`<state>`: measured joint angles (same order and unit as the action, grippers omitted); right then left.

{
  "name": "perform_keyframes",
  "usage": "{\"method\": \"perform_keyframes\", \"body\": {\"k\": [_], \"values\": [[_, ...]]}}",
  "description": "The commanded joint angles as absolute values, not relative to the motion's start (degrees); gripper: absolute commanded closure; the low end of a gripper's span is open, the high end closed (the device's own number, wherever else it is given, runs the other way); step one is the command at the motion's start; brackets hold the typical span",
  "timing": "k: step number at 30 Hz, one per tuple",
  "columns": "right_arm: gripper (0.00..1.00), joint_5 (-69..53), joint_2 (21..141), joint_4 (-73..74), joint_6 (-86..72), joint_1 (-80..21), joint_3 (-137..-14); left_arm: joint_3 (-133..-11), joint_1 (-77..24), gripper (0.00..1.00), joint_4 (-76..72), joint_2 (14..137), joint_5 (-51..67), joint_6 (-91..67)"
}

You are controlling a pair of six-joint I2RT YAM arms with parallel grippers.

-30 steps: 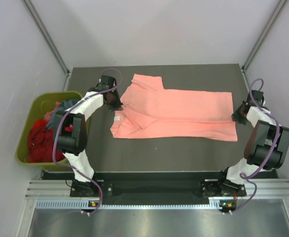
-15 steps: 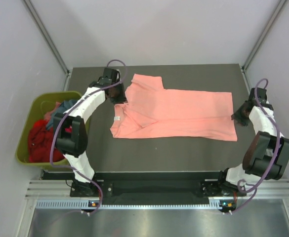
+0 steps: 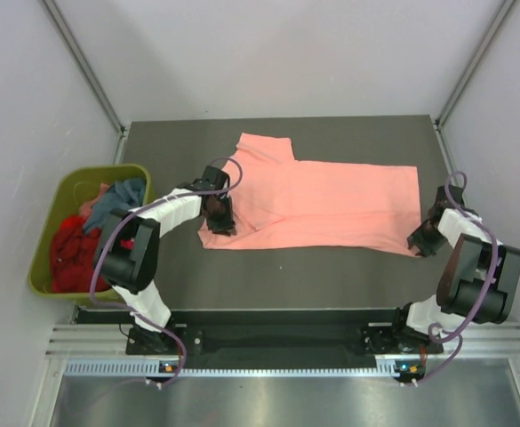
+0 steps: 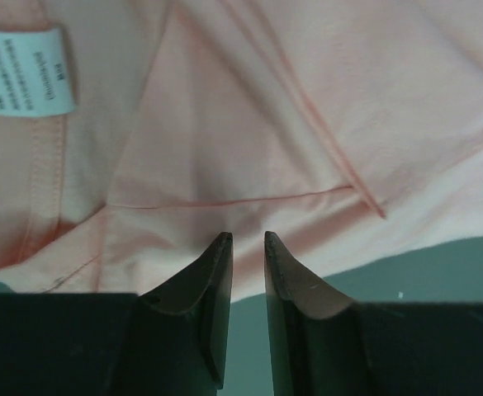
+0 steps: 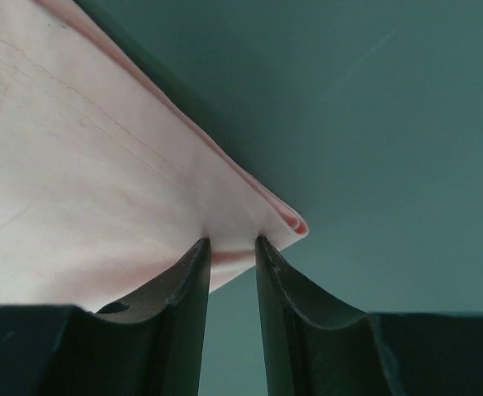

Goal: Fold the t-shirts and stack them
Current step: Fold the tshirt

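The salmon-pink t-shirt [image 3: 317,203] lies flat on the dark table, folded lengthwise, with its collar end to the left. My left gripper [image 3: 220,219] is at its near-left corner. In the left wrist view its jaws [image 4: 248,240] stand a narrow gap apart over the shirt's near hem [image 4: 224,206], beside the white label [image 4: 28,73]. My right gripper [image 3: 417,242] is at the near-right corner. Its jaws [image 5: 233,242] are also narrowly apart and straddle the folded corner [image 5: 286,221]. Red and teal shirts [image 3: 75,253] lie in the bin.
The olive-green bin [image 3: 42,233] stands off the table's left edge, beside the left arm. Bare dark tabletop [image 3: 313,276] lies between the shirt and the near edge. Grey walls close in the sides and back.
My left gripper has swung from the collar down to the shirt's near-left corner. My right gripper has moved nearer, from the right edge to the near-right corner. The shirt has hardly moved.
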<state>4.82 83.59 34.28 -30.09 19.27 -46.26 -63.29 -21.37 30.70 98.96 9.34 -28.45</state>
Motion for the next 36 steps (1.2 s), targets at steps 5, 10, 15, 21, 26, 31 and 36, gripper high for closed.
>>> {"method": "perform_keyframes", "body": {"k": [5, 10, 15, 21, 26, 31, 36], "values": [[0.71, 18.53, 82.97, 30.76, -29.27, 19.42, -42.81, -61.08, -20.92, 0.73, 28.39, 101.6, -6.75, -31.38], [0.71, 21.44, 79.63, 29.97, -30.06, 19.42, -41.23, -62.22, -19.6, 0.73, 29.79, 101.42, -13.35, -30.5], [0.72, 20.3, 82.09, 30.5, -29.8, 19.34, -42.1, -65.39, -19.16, 0.73, 32.08, 102.83, -15.29, -29.62], [0.72, 20.13, 78.23, 33.04, -28.83, 18.98, -43.76, -72.67, -19.07, 0.71, 37.25, 99.68, -12.23, -28.04], [0.7, 14.79, 72.78, 36.65, -26.9, 18.2, -48.51, -78.3, -19.07, 0.6, 36.74, 97.29, -6.17, -26.46], [0.68, 8.63, 67.68, 34.55, -25.76, 13.11, -50.19, -79.09, -19.07, 0.57, 32.79, 100.36, -0.27, -27.51], [0.65, 3.61, 66.36, 26.3, -23.55, 0.46, -50.62, -81.65, -17.32, 0.56, 31.38, 105.2, 1.48, -27.33]]}}
